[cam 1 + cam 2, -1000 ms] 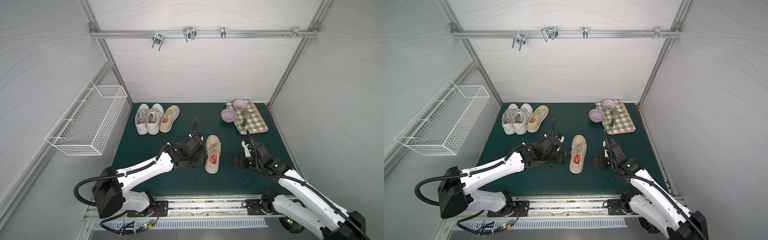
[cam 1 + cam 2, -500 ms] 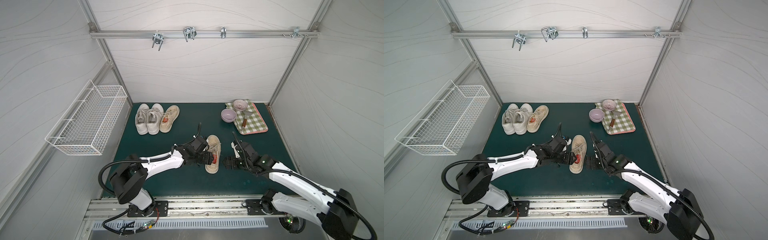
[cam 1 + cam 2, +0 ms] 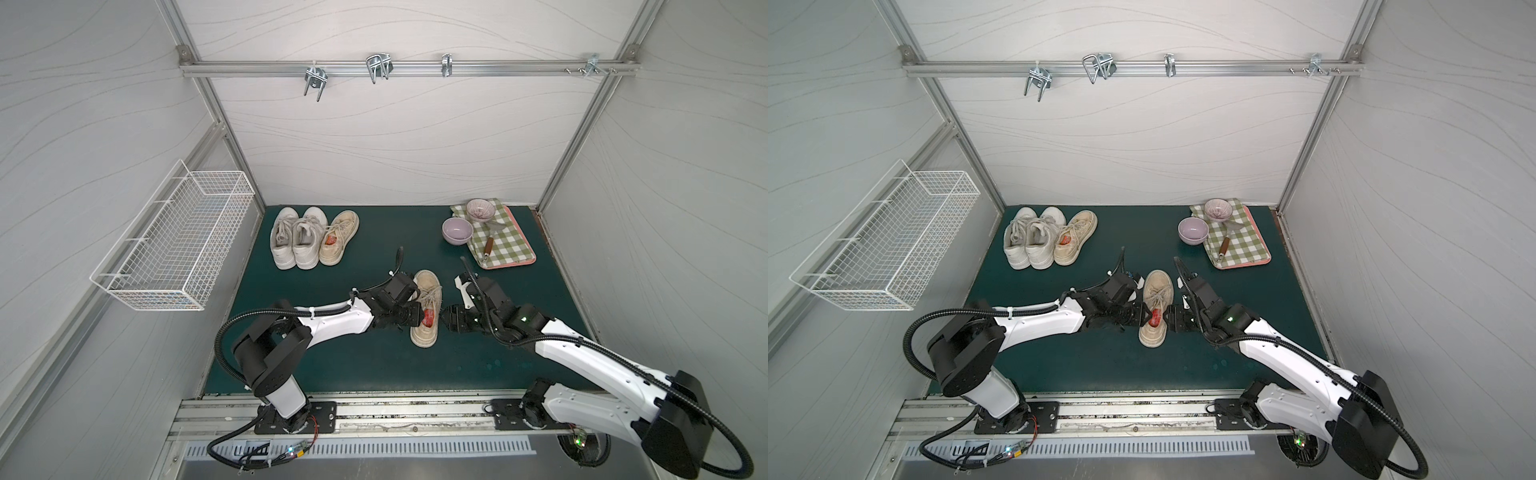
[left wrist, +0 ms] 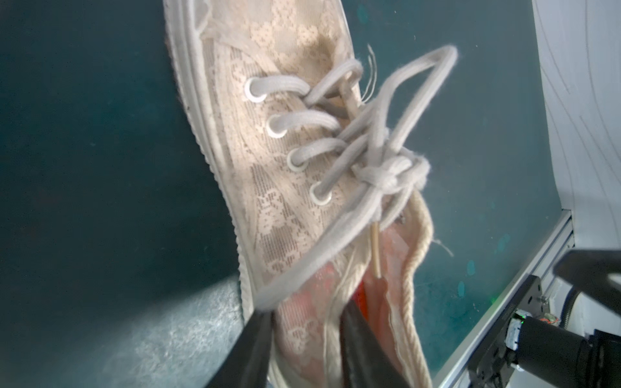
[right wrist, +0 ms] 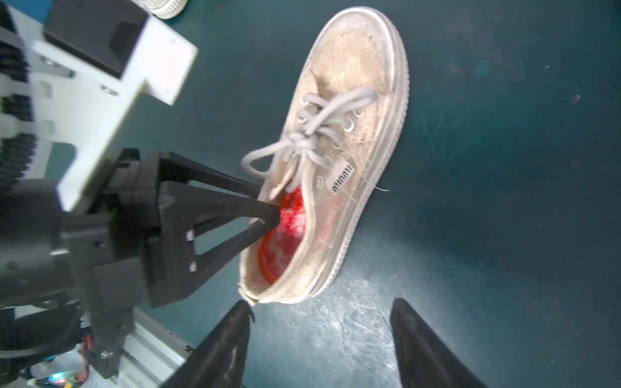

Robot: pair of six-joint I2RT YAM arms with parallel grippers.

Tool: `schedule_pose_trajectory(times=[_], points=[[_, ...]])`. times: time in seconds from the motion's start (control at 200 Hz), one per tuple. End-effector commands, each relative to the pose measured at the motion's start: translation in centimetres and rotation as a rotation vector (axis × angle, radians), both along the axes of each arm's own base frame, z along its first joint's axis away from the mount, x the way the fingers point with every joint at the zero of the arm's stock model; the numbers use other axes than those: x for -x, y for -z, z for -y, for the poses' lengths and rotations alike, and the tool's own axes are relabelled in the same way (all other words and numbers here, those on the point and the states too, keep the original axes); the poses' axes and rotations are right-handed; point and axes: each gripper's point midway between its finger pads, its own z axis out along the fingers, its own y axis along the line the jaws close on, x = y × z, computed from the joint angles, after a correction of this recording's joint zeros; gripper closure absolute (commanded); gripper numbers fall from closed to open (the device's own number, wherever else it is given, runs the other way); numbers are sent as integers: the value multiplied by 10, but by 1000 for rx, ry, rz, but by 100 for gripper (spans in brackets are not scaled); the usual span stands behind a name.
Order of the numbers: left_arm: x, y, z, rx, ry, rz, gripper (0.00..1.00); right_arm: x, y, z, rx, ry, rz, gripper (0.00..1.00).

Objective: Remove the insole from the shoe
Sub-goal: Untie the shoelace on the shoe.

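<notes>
A beige lace shoe (image 3: 426,307) (image 3: 1156,305) lies mid-table, toe toward the back. Its red insole (image 3: 429,319) (image 5: 289,231) shows through the opening and lies inside the shoe. My left gripper (image 3: 417,318) (image 4: 302,332) comes from the left and is shut on the shoe's side wall. One of its fingers (image 4: 258,339) is outside the wall, and the other is inside against the insole. My right gripper (image 3: 451,322) (image 5: 319,319) is open beside the shoe's heel on the right. Only table shows between its fingertips (image 5: 403,322).
A pair of white sneakers (image 3: 295,243) and a second beige shoe (image 3: 338,241) stand at the back left. A purple bowl (image 3: 457,231) and a checked cloth (image 3: 505,243) with another bowl are at the back right. A wire basket (image 3: 178,245) hangs on the left wall.
My left gripper moved right onto the shoe and its jaws closed over the side wall. My right gripper slid left up to the heel, and its jaws narrowed.
</notes>
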Motion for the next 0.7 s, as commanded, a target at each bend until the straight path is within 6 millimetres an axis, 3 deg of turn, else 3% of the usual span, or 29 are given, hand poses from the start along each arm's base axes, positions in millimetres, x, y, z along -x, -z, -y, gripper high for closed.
schedule_pose_trajectory(times=[0.0,0.285,0.69], points=[[-15,-9,11,45,-26,41,73,-1,-12,-18,-64,-18,-4,38],[-15,-21,17,108,-50,47,98,-6,-7,-42,-85,-43,-29,54],[-2,-29,17,147,-77,73,100,-21,16,-58,-72,-25,-56,70]])
